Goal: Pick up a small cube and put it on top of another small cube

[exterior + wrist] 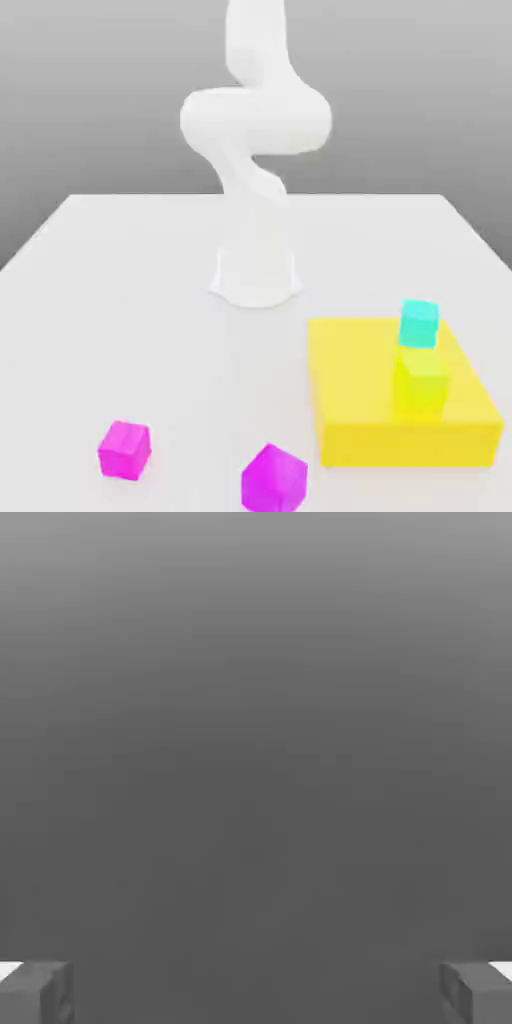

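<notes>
My fingers [36,994] stand wide, holding nothing; I'd come straight down over the magenta cube [125,449] near the desk's [120,300] front edge, jaws square to its faces; close only once they straddle it.

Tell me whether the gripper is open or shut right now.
Open. In the hand view the gripper has its two fingertips far apart at opposite edges, with nothing between them.

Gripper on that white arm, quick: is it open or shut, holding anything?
Gripper: open wide, fingertips far apart, nothing between them.
</notes>
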You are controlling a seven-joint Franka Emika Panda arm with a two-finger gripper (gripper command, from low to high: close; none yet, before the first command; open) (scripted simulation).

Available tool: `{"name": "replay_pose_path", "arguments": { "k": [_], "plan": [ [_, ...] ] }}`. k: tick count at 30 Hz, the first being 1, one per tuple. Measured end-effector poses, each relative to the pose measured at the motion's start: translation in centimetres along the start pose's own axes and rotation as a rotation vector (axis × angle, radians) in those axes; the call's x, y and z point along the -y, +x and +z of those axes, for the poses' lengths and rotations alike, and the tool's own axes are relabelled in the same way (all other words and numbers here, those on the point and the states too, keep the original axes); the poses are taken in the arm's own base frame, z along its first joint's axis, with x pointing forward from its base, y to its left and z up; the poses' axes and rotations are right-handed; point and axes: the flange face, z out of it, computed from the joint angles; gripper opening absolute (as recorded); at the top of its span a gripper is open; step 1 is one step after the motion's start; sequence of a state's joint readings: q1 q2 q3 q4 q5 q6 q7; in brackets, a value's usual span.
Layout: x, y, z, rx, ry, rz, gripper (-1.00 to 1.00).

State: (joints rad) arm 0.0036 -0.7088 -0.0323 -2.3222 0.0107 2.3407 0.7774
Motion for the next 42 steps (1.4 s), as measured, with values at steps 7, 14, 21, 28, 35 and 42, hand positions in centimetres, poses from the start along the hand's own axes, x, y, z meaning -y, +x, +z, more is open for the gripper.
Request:
{"name": "replay_pose_path", "arguments": {
  "k": [7,14,21,28,35,42],
  "plan": [
    [-5.4,1.0,14.3,0.148,-0.139,0.05,0.0],
    [-13.6,-0.9,26.2,0.274,-0.291,0.104,0.0],
    [-24.3,-4.8,34.8,0.377,-0.463,0.163,0.0],
    [-32.6,-9.7,40.8,0.438,-0.578,0.179,0.0],
    [-34.3,-11.3,43.1,0.441,-0.58,0.182,-1.0],
    [-32.3,-9.4,40.1,0.44,-0.581,0.181,-1.0]
  ]
}}
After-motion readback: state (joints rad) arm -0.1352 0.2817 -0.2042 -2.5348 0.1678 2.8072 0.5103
